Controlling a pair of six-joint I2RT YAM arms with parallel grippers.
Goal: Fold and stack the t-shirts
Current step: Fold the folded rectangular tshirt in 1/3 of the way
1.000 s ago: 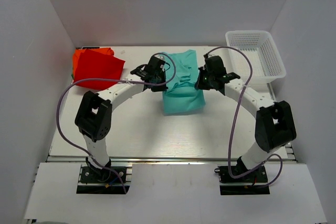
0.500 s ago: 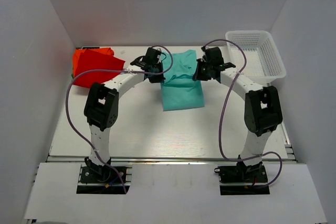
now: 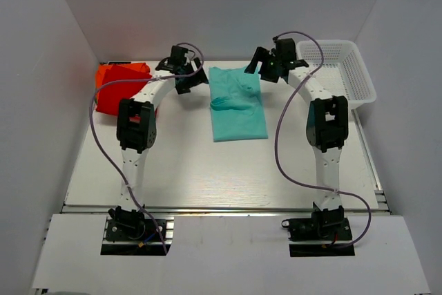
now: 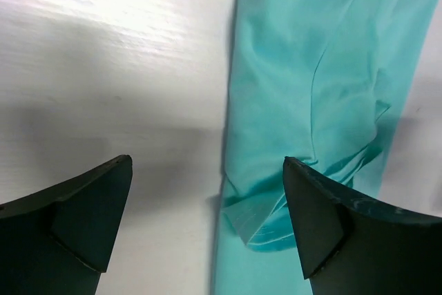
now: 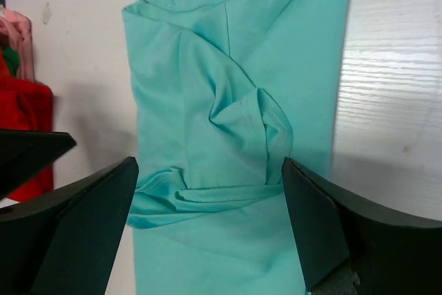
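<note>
Since a second ago, when both grippers were shut at the cloth's sides: both have let go and drawn back toward the table's far edge.
Teal t-shirt (image 3: 238, 105): now a long folded strip lying flat on the table (image 3: 207, 164), centre-far, with a rumpled sleeve fold across its middle; earlier it was about as long, lying between the arms.
Left gripper (image 3: 192, 79): fingers spread wide, nothing between them, lifted clear just left of the strip's far-left corner; its wrist view shows the strip's edge below the gap.
Right gripper (image 3: 254, 67): fingers spread, holding nothing, raised above the far-right corner.
Arm pose: both arms are stretched well forward, elbows straightened compared with the earlier bent reach, wrists turned inward toward each other.
Red t-shirt (image 3: 119, 93): far left, orange edge (image 3: 103, 74) showing, where it lay before.
Basket (image 3: 331, 43): far right, unmoved.
</note>
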